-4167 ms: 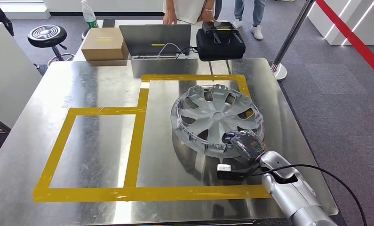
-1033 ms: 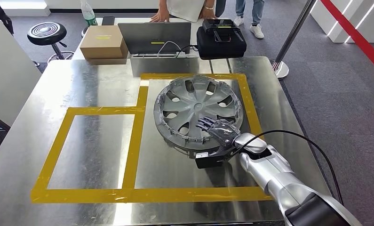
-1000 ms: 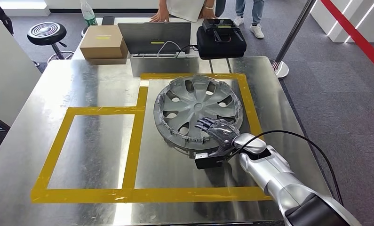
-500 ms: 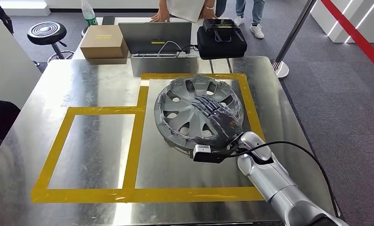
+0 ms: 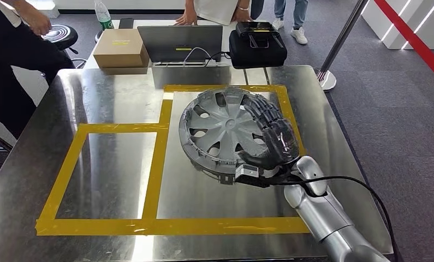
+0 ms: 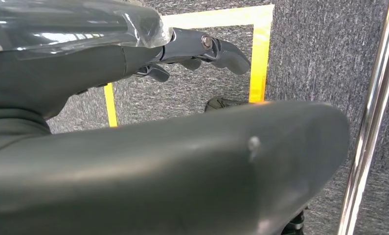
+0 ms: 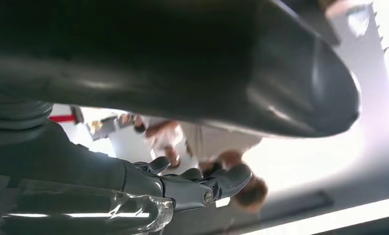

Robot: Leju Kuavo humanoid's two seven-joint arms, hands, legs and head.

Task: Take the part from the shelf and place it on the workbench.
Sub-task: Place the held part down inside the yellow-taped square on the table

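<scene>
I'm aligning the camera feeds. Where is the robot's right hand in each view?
Head view: right hand spread over the wheel cover's right side.
Right wrist view: its fingers, under the thick thumb.
Left wrist view: the left hand instead.
Shared landmark: person in white.

No text, brand or number can be read. At the upper left of the head view, the cardboard box (image 5: 121, 48) bears a dark printed line too small to make out, and the bottle (image 5: 103, 15) has a green label, illegible.
</scene>
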